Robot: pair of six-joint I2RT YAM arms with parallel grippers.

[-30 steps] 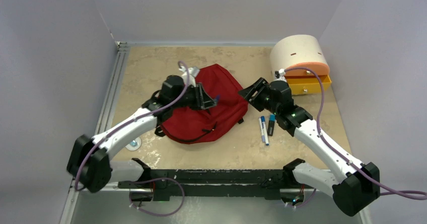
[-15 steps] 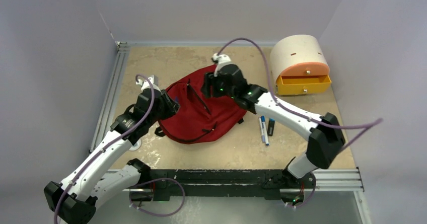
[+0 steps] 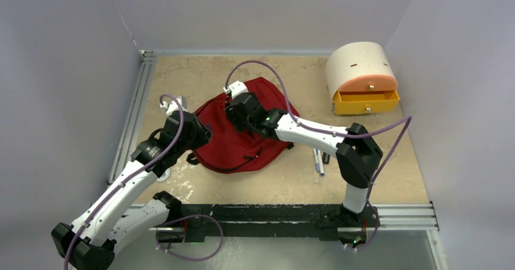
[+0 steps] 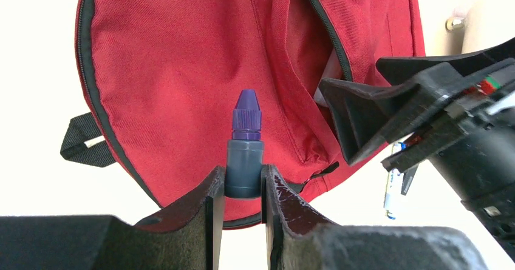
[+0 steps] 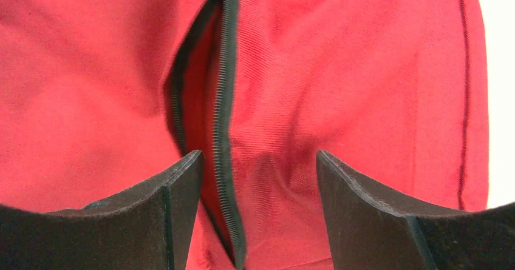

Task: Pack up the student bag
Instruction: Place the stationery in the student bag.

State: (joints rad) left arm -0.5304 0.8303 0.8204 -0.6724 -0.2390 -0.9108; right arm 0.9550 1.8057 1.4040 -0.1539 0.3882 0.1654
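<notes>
Left arm [image 3: 130, 182]: extends forward from the near left, its wrist raised by the left edge of the student bag [image 3: 243, 148].
Left fingers [image 4: 214, 188]: pinched on a small dark bottle [image 4: 244, 161] with a purple cap, which sticks out past the tips over the red fabric.
Right arm [image 3: 316, 133]: stretches left across the worktop [image 3: 291, 179], with its wrist above the bag's middle.
Right fingers [image 5: 185, 179]: spread wide and empty, just above the partly open black zipper [image 5: 223, 100].
Student bag: lies flat mid-worktop, under both wrists.

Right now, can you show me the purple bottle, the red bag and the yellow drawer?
purple bottle [image 4: 244, 164]: left wrist view, bottle body.
red bag [image 3: 229, 150]: top view, front fabric.
yellow drawer [image 3: 379, 104]: top view, drawer front.
</notes>
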